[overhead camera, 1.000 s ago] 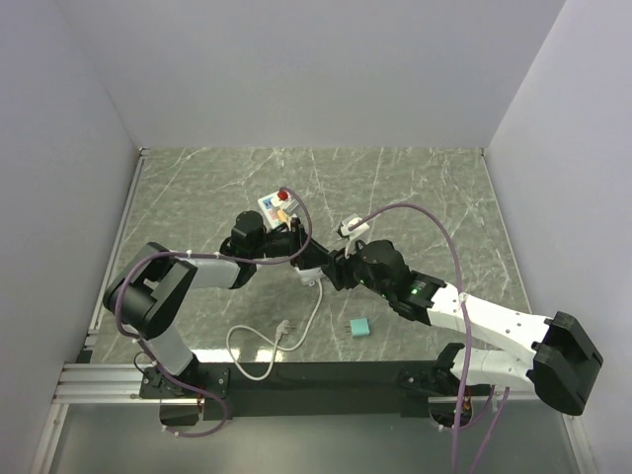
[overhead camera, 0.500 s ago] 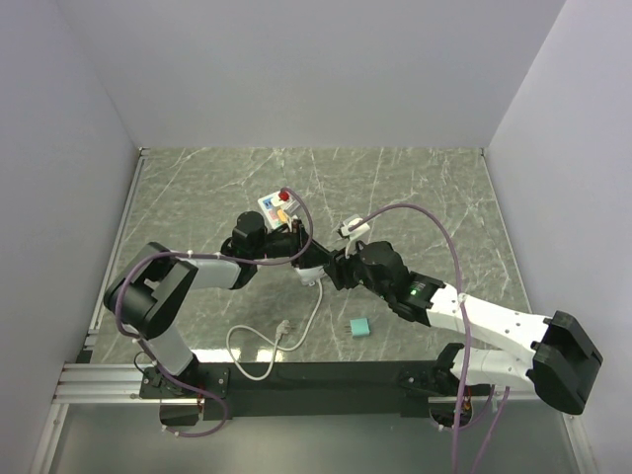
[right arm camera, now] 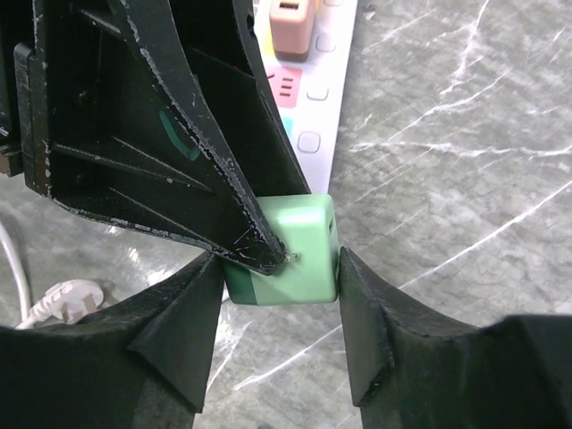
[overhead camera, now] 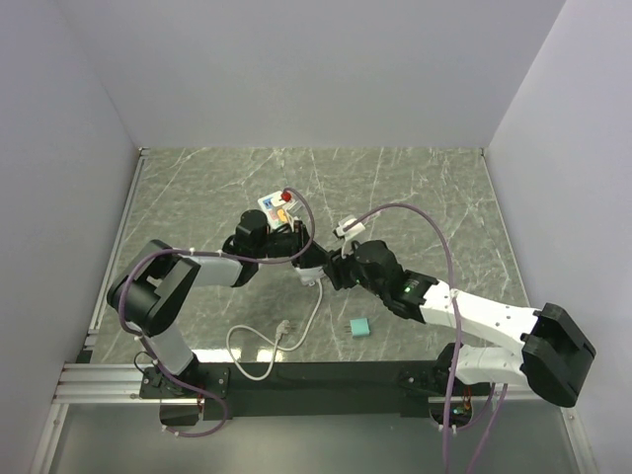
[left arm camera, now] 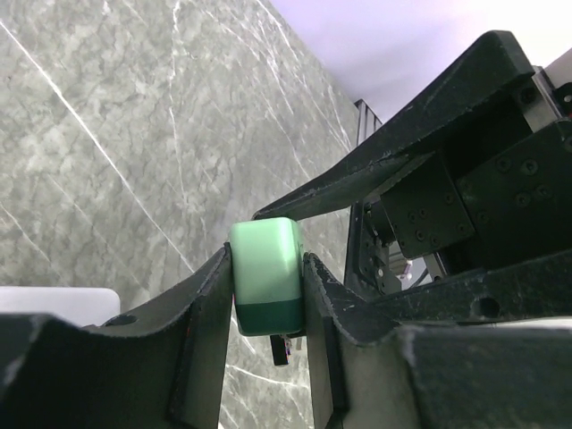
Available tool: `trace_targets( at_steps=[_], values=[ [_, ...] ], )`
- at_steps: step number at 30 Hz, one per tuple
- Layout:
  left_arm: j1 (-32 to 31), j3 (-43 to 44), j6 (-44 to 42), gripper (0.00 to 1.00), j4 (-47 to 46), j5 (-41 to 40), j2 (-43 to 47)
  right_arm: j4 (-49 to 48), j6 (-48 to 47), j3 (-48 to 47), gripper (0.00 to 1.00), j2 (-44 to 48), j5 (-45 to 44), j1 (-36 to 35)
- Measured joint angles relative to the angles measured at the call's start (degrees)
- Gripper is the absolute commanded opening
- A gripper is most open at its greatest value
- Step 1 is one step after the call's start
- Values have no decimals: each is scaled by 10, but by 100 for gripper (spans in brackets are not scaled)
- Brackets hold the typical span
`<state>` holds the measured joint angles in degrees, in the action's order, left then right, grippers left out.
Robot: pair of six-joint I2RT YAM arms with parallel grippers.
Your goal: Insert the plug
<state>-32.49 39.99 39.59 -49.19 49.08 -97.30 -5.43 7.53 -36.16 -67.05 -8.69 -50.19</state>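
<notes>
A green plug (right arm camera: 295, 253) with a darker green base hangs well above the marble table (overhead camera: 425, 197), and both grippers are on it. In the left wrist view the green plug (left arm camera: 265, 284) sits clamped between my left gripper's (left arm camera: 266, 308) fingers, metal prongs poking out below. In the right wrist view my right gripper (right arm camera: 279, 295) presses its fingers against the plug's two sides, while a left finger crosses its top corner. From above, the grippers meet at the plug's spot (overhead camera: 318, 259). The white power strip (overhead camera: 276, 205) lies just beyond; this power strip (right arm camera: 315, 98) shows free sockets.
A pink adapter (right arm camera: 290, 16) sits in the strip's far end. A loose white cable (overhead camera: 296, 331) curls on the table near the arm bases, its connector (right arm camera: 61, 300) lying close by. A small teal block (overhead camera: 359, 327) rests front centre. Grey walls enclose the table.
The right gripper has barely moved; the meeting point with the plug has stayed where it was.
</notes>
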Motion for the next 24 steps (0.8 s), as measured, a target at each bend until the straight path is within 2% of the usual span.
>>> trace_targets(
  at_steps=[8, 17, 24],
  values=[
    [12, 20, -19, 0, 21, 30, 0, -13, -12, -9, 68, -4, 55, 27],
    [37, 20, -41, 0, 54, 54, 2, -38, -14, -31, 90, -4, 143, 56],
    [57, 20, -62, 0, 80, 58, 17, -68, 3, -27, 88, 23, 224, 109]
  ],
)
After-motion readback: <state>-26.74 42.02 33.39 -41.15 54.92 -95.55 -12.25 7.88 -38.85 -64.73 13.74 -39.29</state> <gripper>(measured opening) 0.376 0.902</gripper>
